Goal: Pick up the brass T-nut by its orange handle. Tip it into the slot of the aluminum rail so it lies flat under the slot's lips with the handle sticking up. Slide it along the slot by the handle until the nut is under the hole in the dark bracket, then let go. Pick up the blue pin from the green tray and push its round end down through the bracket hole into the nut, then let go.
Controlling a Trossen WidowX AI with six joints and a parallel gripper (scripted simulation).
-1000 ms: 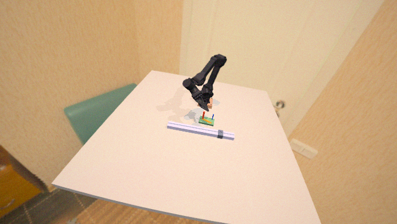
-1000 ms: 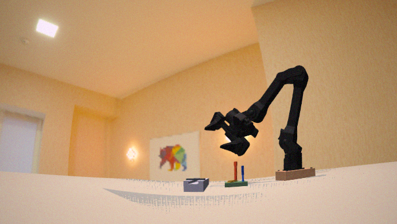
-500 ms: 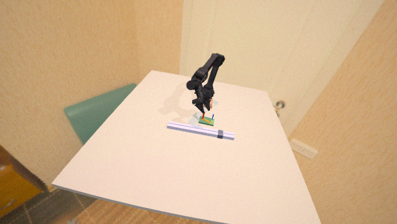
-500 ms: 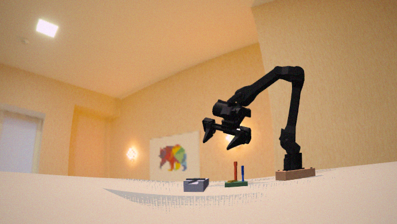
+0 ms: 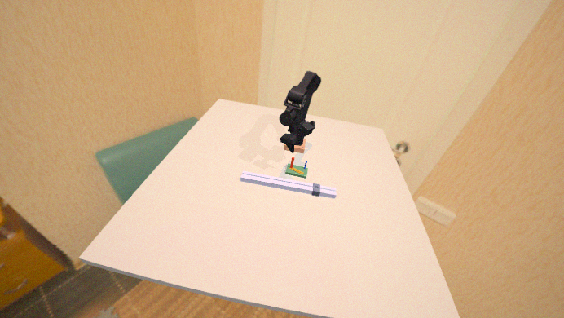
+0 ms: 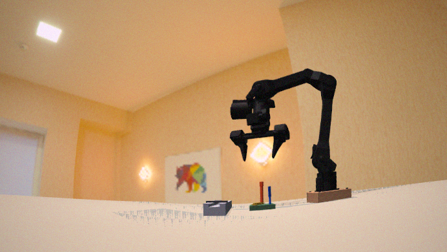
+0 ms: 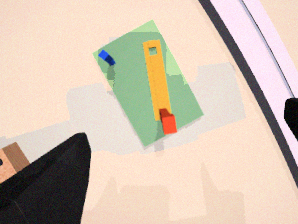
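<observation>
The brass T-nut [image 5: 297, 171] [image 7: 156, 82], a flat yellow strip with a square hole and an upright orange handle [image 5: 292, 162] [image 6: 261, 191] [image 7: 169, 124], lay on the green tray [image 5: 296, 174] [image 6: 262, 207] [image 7: 135, 85] beside the slim blue pin [image 5: 306, 165] [image 6: 269, 194] [image 7: 106, 57]. The released tool [image 5: 293, 147] [image 6: 259, 159] [image 7: 189, 125] hung empty above. The pale, slotted rail [image 5: 281, 182] [image 6: 215, 210] [image 7: 260, 55] crossed the smooth counter [image 5: 244, 228] [image 6: 129, 232] [image 7: 45, 50], near textured tan walls.

A room in a home, seemingly — bear picture [image 6: 191, 177], glowing wall lamps [image 6: 261, 152], teal seat [image 5: 148, 156].

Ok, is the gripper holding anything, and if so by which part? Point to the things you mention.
Nothing is held; the gripper [image 6: 259, 159] is open above the green tray [image 6: 255, 207] [image 7: 131, 105].
</observation>
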